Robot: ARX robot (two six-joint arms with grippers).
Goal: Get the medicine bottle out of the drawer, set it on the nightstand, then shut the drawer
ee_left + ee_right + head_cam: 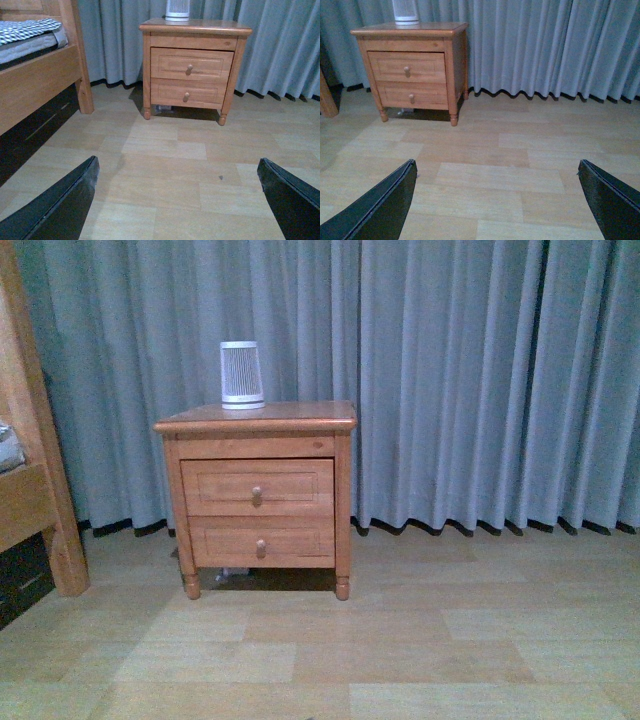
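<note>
The honey-brown nightstand [256, 421] stands against the curtain; it also shows in the left wrist view [195, 27] and the right wrist view [410, 30]. Its upper drawer [257, 487] is shut, with a round knob [257, 492]; it shows too in the left wrist view [191, 64] and the right wrist view [407, 66]. The medicine bottle is hidden. My left gripper [177, 200] is open and empty over the floor, well short of the nightstand. My right gripper [497, 200] is open and empty, also over bare floor. Neither arm shows in the front view.
A larger white ribbed cylinder [241, 373] stands on the nightstand top. The lower drawer [262, 542] is shut. A wooden bed frame [30, 470] stands to the left, with bedding [27, 30]. Grey curtains [470, 380] hang behind. Wood-look floor [350, 650] lies in front.
</note>
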